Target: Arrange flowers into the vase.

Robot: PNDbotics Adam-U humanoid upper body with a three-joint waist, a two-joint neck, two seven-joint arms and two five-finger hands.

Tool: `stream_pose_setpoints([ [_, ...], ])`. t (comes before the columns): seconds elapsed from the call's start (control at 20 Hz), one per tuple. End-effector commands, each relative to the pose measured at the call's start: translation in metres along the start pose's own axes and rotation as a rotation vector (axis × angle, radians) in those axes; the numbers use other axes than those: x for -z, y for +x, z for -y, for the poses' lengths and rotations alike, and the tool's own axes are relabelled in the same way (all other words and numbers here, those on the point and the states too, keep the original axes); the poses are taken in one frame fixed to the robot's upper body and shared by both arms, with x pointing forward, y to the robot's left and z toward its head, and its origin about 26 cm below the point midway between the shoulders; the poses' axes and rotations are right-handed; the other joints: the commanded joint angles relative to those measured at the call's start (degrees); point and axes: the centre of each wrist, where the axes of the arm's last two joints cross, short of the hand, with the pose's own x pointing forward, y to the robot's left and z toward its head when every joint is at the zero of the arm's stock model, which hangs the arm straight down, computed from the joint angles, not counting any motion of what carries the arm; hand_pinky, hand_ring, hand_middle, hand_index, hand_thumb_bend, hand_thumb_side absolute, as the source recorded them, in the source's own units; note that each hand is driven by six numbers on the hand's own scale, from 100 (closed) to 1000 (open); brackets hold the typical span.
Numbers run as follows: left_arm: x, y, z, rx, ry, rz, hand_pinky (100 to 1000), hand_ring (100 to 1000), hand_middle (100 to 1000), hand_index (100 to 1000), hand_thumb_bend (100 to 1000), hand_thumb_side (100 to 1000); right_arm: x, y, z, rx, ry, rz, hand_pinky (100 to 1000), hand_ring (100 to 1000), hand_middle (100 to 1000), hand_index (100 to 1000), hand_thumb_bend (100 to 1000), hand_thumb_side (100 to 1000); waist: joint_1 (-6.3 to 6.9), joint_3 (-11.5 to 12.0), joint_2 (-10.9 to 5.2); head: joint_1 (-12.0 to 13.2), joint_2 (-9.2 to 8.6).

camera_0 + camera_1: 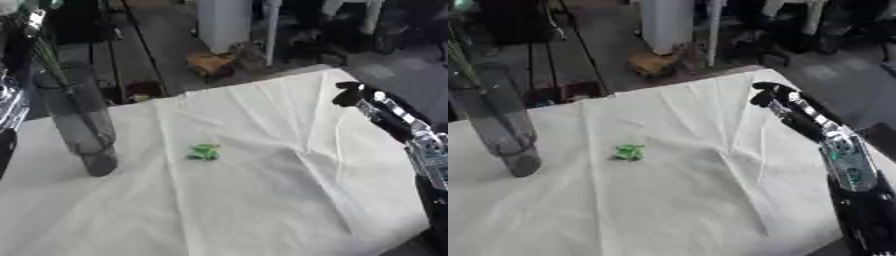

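The vase [77, 120] is standing upright on the left part of the tabletop [262, 200], a tall dark see-through cylinder whose long axis is running nearly vertical, leaning a touch toward the upper left of the view (which may be only the camera's tilt), with its mouth pointing up; green stems [45, 57] are already sitting inside it, rising out of the mouth toward the upper left corner, their heads cut off by the picture's edge, so at least part of the arranging is looking done; no loose flower is lying on the white cloth that I can make out, and the task is appearing close to its end, with the left hand still to let go of the stems and draw back. A small green scrap [203, 151] is lying on the cloth near the middle, well apart from the vase, too small to tell what it is. The right robot hand [773, 97] is hovering above the right side of the tabletop, holding nothing, its dark fingers seeming curled inward, well apart from the vase; of the left arm only a silver part is showing at the left edge beside the vase, and its robot hand is partly showing in the left eye view, at the top left corner above the vase.
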Motion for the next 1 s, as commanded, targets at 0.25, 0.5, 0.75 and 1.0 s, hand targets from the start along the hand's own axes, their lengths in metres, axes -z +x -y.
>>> stream_pose_setpoints([
  [0.25,0.010,0.026,-0.017,0.136,-0.019,0.109,542,579,487,447,685,745,0.002,0.008,0.017,-0.033,-0.017,0.026,827,784,676,912,100,838,-0.24,0.1,-0.82,-0.2,-0.29],
  [0.5,0.010,0.031,-0.023,0.205,-0.032,0.139,612,644,542,493,705,720,0.000,0.007,0.017,-0.031,-0.019,0.021,827,784,675,912,100,838,-0.31,0.1,-0.88,-0.2,-0.32],
  [0.75,0.009,0.030,-0.031,0.231,-0.010,0.127,624,650,547,499,696,714,-0.001,0.007,0.017,-0.031,-0.021,0.018,827,783,675,912,100,838,-0.41,0.3,-1.00,-0.4,-0.31],
  [1.0,0.006,0.025,-0.035,0.229,0.001,0.097,629,654,547,503,680,728,-0.001,0.006,0.017,-0.030,-0.022,0.019,827,783,675,911,100,838,-0.55,0.6,-1.05,-0.6,-0.37],
])
